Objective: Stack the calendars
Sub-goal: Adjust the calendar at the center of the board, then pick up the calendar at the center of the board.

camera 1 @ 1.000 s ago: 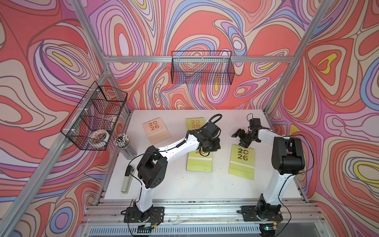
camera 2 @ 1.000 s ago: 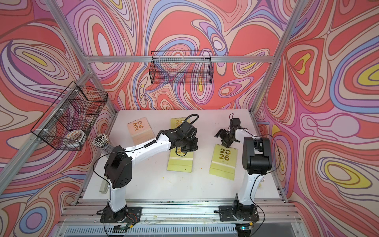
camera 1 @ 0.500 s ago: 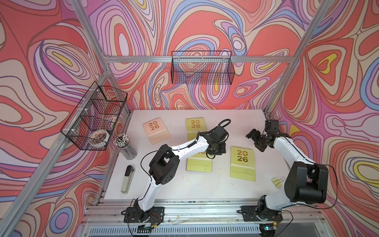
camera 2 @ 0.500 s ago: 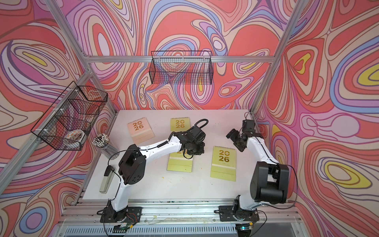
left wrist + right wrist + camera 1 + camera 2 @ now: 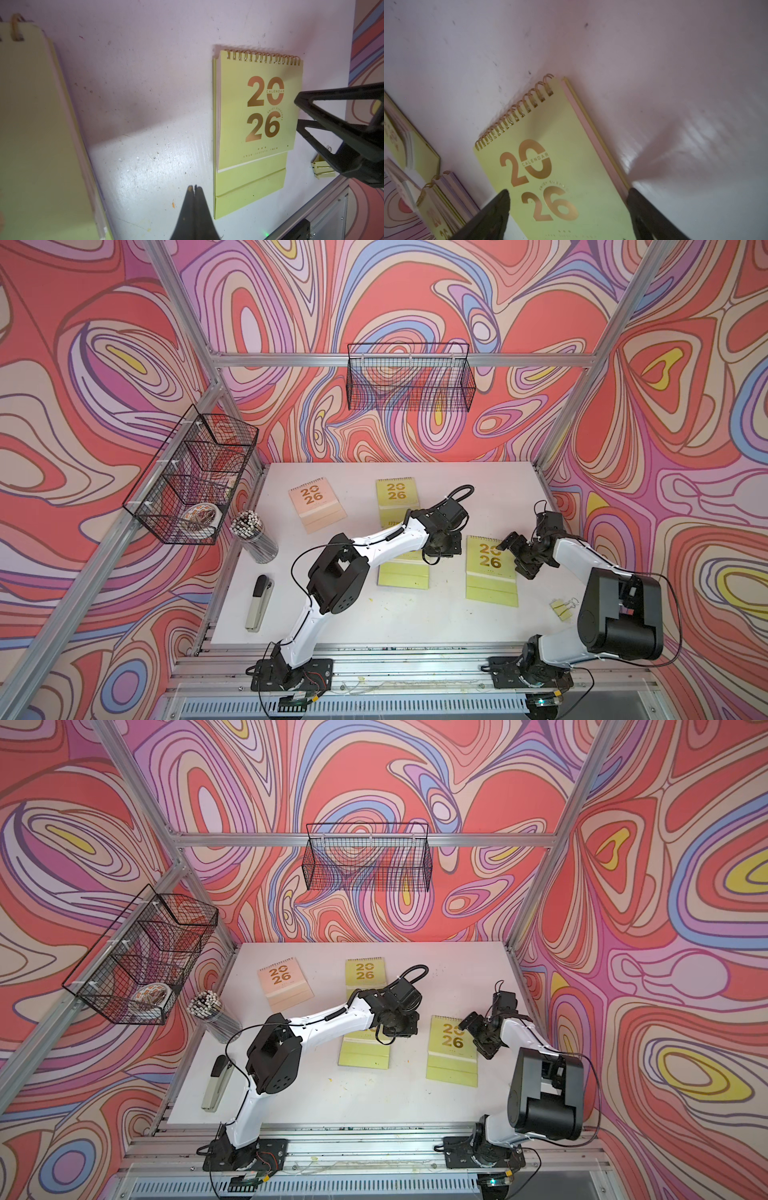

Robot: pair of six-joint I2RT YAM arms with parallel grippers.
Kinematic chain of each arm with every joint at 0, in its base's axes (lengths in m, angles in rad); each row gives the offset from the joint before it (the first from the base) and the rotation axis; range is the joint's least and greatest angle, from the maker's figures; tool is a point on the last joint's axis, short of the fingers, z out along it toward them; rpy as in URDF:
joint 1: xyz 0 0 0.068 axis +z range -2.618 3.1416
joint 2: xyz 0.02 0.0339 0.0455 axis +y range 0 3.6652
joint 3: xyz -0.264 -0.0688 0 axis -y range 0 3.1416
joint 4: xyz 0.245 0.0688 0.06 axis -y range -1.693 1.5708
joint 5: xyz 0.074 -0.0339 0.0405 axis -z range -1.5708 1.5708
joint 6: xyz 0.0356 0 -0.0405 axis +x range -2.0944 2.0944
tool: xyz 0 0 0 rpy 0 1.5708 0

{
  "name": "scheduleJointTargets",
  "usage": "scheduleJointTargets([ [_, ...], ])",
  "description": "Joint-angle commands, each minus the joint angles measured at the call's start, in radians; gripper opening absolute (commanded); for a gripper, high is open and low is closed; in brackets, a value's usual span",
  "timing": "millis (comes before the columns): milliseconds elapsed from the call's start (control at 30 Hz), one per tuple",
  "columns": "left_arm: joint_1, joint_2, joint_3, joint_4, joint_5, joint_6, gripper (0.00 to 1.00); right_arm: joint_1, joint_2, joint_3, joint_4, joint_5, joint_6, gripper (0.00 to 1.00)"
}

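While the left gripper [image 5: 194, 189] hangs shut beside the stack [image 5: 403, 574], the right gripper [image 5: 514, 559] is moving, open, at the right edge of the right-hand lime calendar [image 5: 490, 568], flat on the table [image 5: 415, 622]; closure and lifting are judged next.

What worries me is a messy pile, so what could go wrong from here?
1. The open right gripper is at the right edge of the flat green calendar; it may pinch only the cover, which could flip open on its spiral.
2. The shut left gripper hangs between that calendar and the pile, so the arms might collide during the carry.
3. The binder clip lies near the right arm and could get swept.
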Motion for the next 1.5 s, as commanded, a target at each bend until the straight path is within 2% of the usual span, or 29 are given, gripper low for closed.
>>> scheduleJointTargets([
  [0,-0.003,0.026,0.029,-0.045,-0.017,0.01,0.0,0.004,0.045,-0.036,0.128,-0.295,-0.003,0.83],
  [67,-0.003,0.035,0.042,-0.048,-0.01,0.011,0.0,0.004,0.045,-0.036,0.128,-0.336,0.002,0.82],
  [300,-0.002,0.09,0.101,-0.1,-0.02,0.032,0.0,0.004,-0.032,-0.009,-0.007,-0.094,-0.076,0.84],
  [433,-0.002,0.108,0.118,-0.141,-0.054,0.043,0.0,0.004,-0.038,-0.01,-0.03,-0.057,-0.107,0.84],
  [700,-0.002,0.137,0.139,-0.186,-0.082,0.067,0.0,0.004,-0.009,-0.034,-0.018,-0.084,-0.151,0.84],
  [1467,-0.002,0.223,0.193,-0.214,0.003,0.075,0.0,0.004,0.05,-0.112,0.049,-0.228,-0.18,0.8],
])
